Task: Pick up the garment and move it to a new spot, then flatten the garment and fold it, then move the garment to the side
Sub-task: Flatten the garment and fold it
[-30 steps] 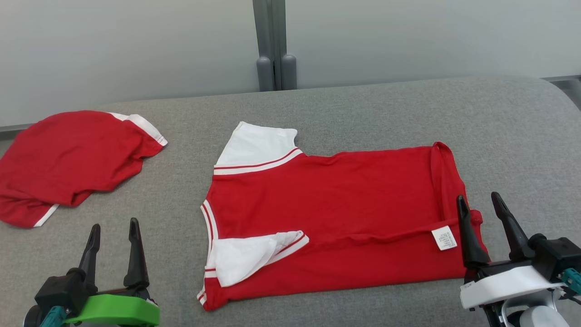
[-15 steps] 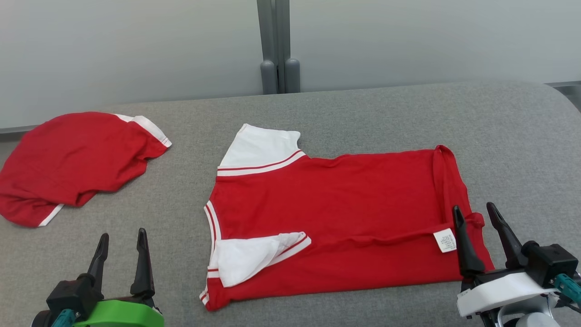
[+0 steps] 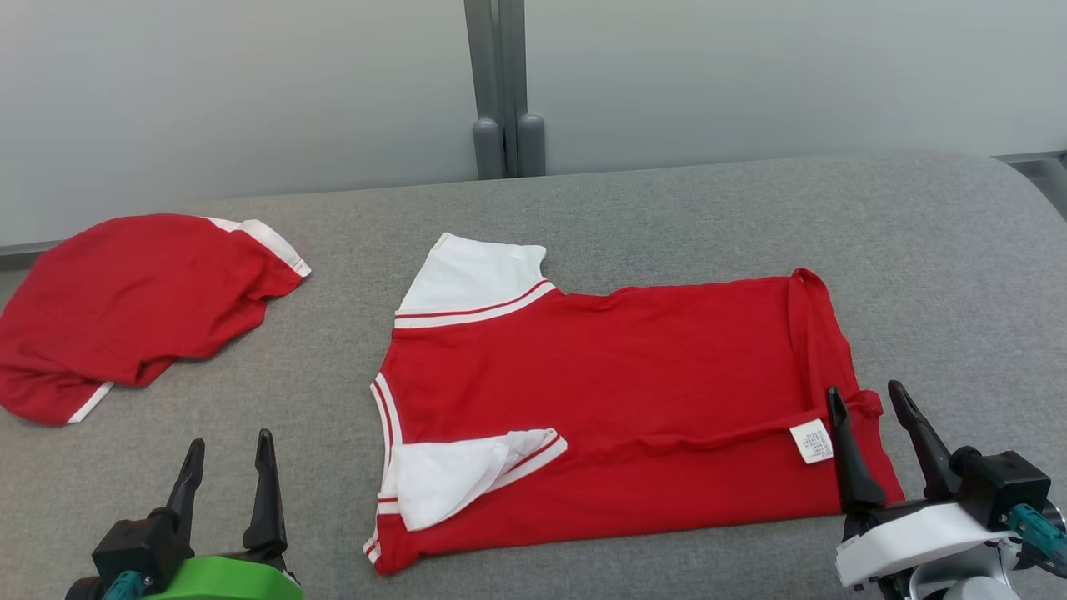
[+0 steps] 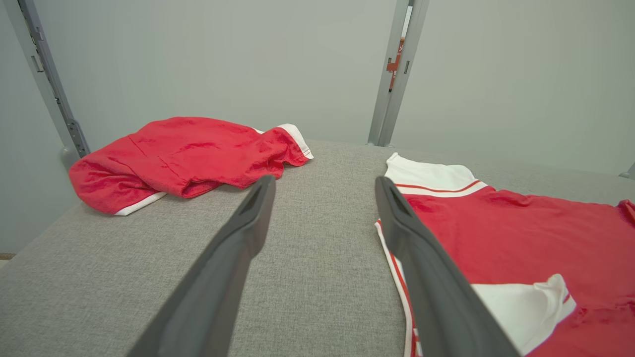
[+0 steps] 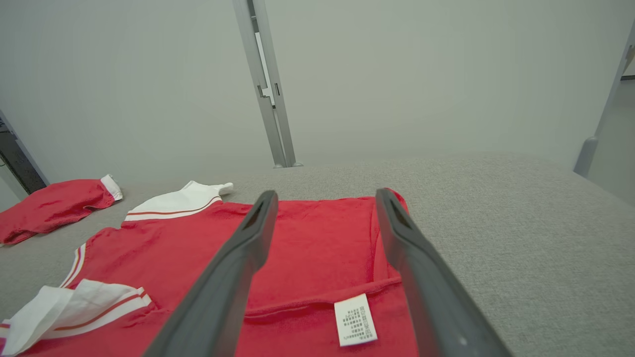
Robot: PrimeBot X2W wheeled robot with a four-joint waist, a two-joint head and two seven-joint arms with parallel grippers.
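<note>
A red shirt with white sleeves [image 3: 617, 392] lies spread on the grey padded table [image 3: 667, 208], its near long edge folded over so a white care label [image 3: 811, 441] shows. The near sleeve [image 3: 458, 475] is crumpled inward; the far sleeve [image 3: 471, 275] lies flat. My right gripper [image 3: 867, 400] stands open over the shirt's near right corner, empty; in its wrist view the label [image 5: 354, 319] lies between the fingers [image 5: 238, 263]. My left gripper [image 3: 229, 446] is open and empty above bare table, left of the shirt [image 4: 521, 238].
A second red garment with white trim [image 3: 133, 300] lies bunched at the table's far left, also the heap [image 4: 183, 153] in the left wrist view. A grey post [image 3: 500, 83] stands behind the table against a pale wall. The table's right end curves away.
Both grippers have barely moved, slightly lower in the head view. The head camera shifted slightly. The shirt lies as before.
</note>
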